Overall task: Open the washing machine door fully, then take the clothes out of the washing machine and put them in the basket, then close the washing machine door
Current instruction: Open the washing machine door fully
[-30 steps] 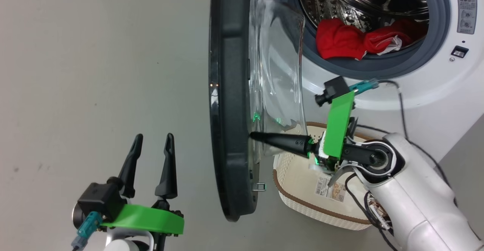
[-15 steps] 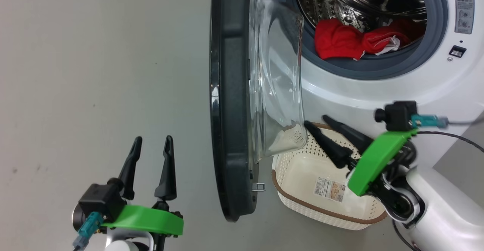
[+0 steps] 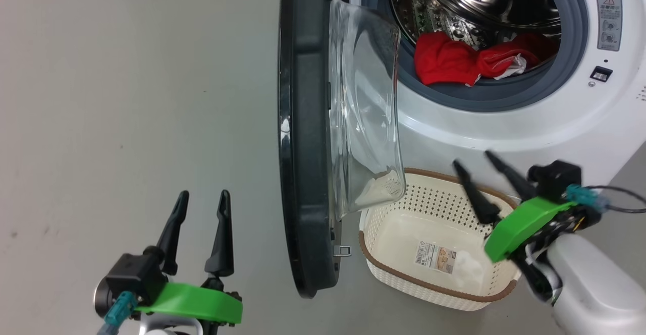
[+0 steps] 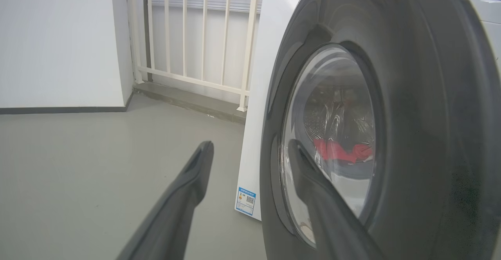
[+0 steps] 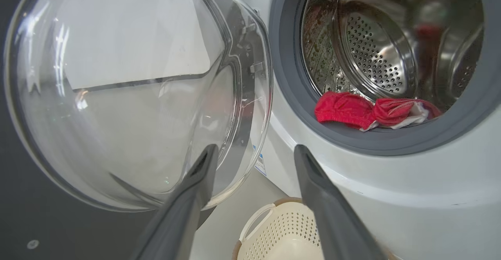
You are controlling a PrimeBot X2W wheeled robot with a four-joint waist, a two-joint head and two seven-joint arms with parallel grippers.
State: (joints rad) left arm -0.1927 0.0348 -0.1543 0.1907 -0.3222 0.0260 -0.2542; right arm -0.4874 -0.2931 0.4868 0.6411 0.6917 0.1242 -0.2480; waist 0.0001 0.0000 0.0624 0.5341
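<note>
In the head view, the washing machine door [image 3: 303, 138] is standing edge-on down the centre of the frame, swung well clear of the washing machine [image 3: 504, 128] at the upper right. The opening step is looking done, or nearly so. The red clothes [image 3: 444, 65] are lying at the front lip of the drum, top right, and the basket [image 3: 429, 199] is sitting empty on the floor below the opening, lower right of centre. The left gripper [image 3: 204, 196] is waiting at the lower left with its fingers spread and nothing between them. The right gripper [image 3: 473, 159] is hovering over the basket's far side, slightly blurred, though its fingers seem parted and empty. In the left wrist view, the door's glossy outer face is taking up the right half, and the clothes are showing red through the glass. In the right wrist view, the spread fingers are pointing up from the bottom edge between the clear bowl at the left and the grey gasket [image 5: 285, 76] at the right. The garments are resting just inside that gasket, right of centre. The unloading step is beginning, I judge. The next move is calling for the right arm to reach up and over the gasket into the drum and close on the red bundle.
</note>
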